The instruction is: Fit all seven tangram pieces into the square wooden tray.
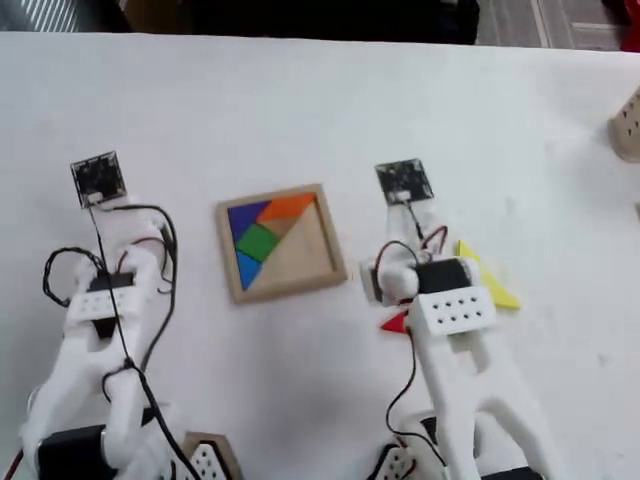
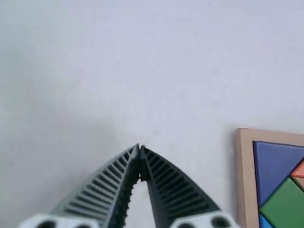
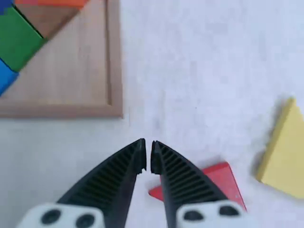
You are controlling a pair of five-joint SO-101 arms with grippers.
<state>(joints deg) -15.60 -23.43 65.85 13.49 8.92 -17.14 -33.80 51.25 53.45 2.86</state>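
From above, my tray [image 1: 288, 287] sits on the table [image 1: 300, 100] between my two arms. A blue piece [image 1: 243, 222], an orange piece [image 1: 290, 207] and a green piece [image 1: 260, 243] lie inside it. A red piece [image 1: 396, 322] and a yellow piece [image 1: 490, 280] lie outside the tray, on my right arm's side.

From my left wrist, my left gripper [image 2: 140, 152] has its tips pressed together. It holds nothing and is near a tray corner.

From my right wrist, my right gripper [image 3: 147, 153] is closed too, with just a thin crack at the tips. It holds nothing. It is near the tray's edge, and the red piece is right beside one finger. I cannot tell if they touch.
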